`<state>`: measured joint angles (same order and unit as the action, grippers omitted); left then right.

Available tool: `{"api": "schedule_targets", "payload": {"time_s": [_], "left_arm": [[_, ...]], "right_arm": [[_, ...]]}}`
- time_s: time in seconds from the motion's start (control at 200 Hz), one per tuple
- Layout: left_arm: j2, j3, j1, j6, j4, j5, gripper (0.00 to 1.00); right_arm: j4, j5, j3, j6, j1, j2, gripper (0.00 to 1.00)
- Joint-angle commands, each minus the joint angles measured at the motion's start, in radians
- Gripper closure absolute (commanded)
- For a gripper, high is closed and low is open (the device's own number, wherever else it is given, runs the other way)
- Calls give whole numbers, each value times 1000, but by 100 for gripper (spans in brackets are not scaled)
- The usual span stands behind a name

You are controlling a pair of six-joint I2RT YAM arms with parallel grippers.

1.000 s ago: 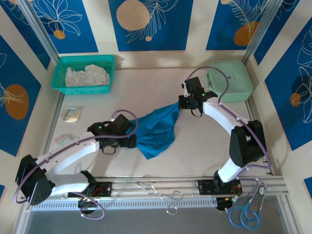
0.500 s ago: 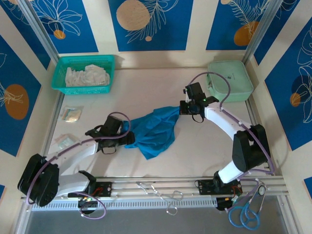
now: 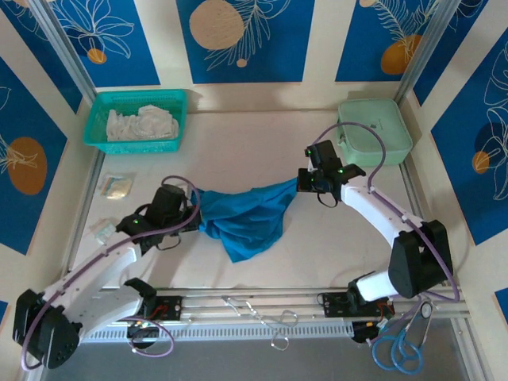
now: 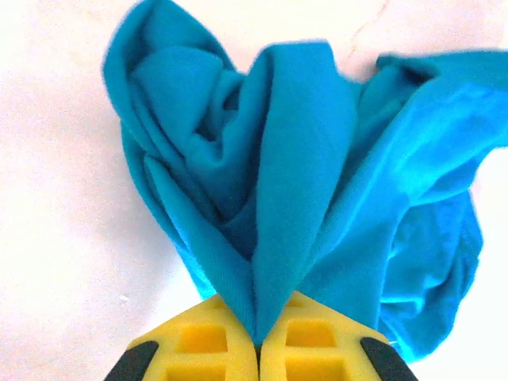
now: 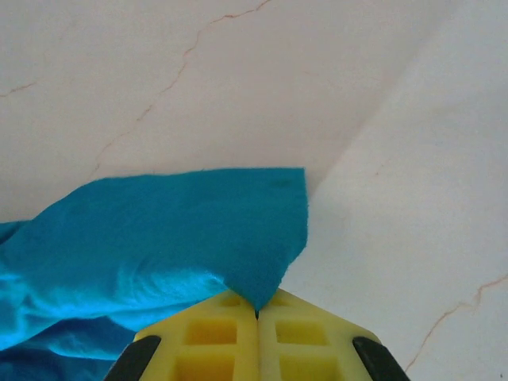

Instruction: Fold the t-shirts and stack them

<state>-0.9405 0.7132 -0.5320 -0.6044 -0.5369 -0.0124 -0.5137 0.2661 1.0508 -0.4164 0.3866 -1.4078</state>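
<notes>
One teal-blue t-shirt (image 3: 248, 216) hangs bunched between the two arms over the middle of the table, its lower part drooping to a point toward the near edge. At the shirt's left end my left gripper (image 3: 194, 205) is shut on a gathered fold; the left wrist view has the t-shirt (image 4: 302, 198) rising in pleats from between the yellow pads (image 4: 202, 349). At the right end my right gripper (image 3: 300, 181) is shut on a corner. In the right wrist view that t-shirt corner (image 5: 190, 230) is pinched between the yellow pads (image 5: 309, 333).
A teal basket (image 3: 135, 121) of white cloths stands at the back left. A pale green lidded box (image 3: 375, 131) sits at the back right, close behind the right arm. Small packets (image 3: 116, 186) lie at the left edge. Scissors (image 3: 401, 349) and metal forceps (image 3: 266, 316) lie by the near rail.
My left gripper has closed on the shirt's left end and moved slightly back. The right gripper has shifted slightly right, so the shirt now stretches between the two.
</notes>
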Motion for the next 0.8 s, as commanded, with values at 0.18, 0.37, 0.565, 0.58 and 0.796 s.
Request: {"api": "schedule_targets", "payload": {"time_s": [0.18,0.37,0.565,0.58,0.796], "left_arm": [[-53,360,10,118,-485,-138,100],[-224,566,10,204,-662,-286,100],[-501,818,10,335,-697,-418,100],[-522,837,10,345,-692,-426,100],[-897,1207,11,497,-636,-512,100]], "right_arm": [[-71,49,2,12,-28,89,100],[-89,37,61,85,-92,77,100],[-95,14,188,144,-155,-22,100],[-96,12,196,146,-156,-32,100],[-80,1,304,153,-164,-180,100]]}}
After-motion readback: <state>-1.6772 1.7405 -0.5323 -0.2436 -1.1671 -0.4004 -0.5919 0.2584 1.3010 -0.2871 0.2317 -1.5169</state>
